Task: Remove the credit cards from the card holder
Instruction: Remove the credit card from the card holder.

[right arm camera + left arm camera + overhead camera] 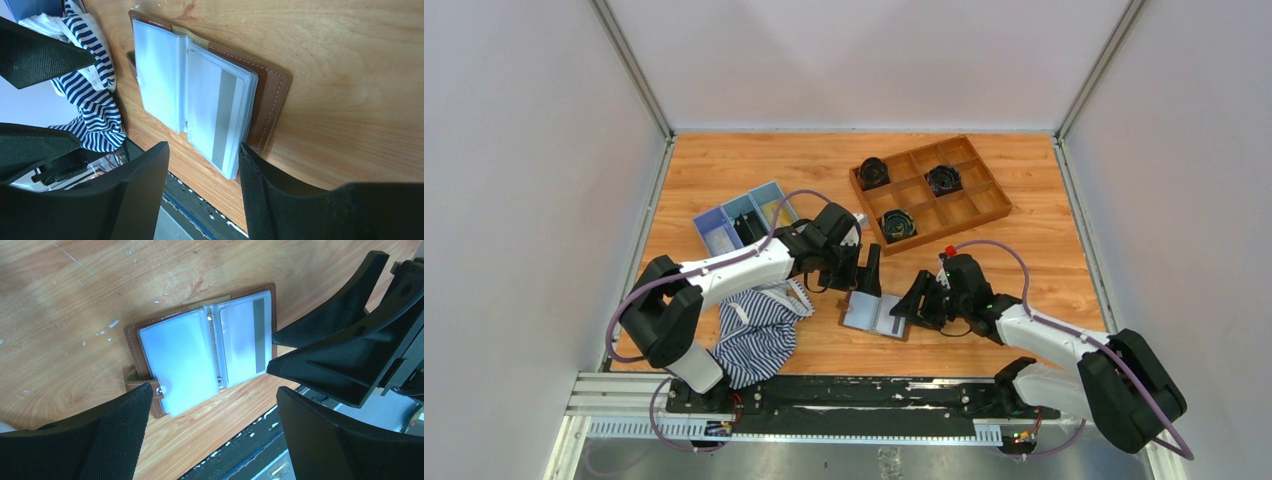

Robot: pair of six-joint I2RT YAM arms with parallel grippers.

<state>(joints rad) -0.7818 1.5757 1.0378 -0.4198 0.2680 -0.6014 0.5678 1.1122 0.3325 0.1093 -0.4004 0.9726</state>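
**Card holder lies open between two parted grippers**

Top view: the card holder [876, 312] lies open on the wooden table [1049, 255], low centre. The left gripper [861, 272] is above it and the right gripper [910, 304] is beside its right edge.
Left wrist: left jaws spread wide.
Right wrist: right jaws parted, with a sleeve corner showing between them.

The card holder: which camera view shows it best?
The left wrist view. There the card holder lies open and whole, with both glossy sleeves and the clasp strap clear. The right wrist view shows it slanted, one brown corner hidden. The top external view shows it small, without detail.
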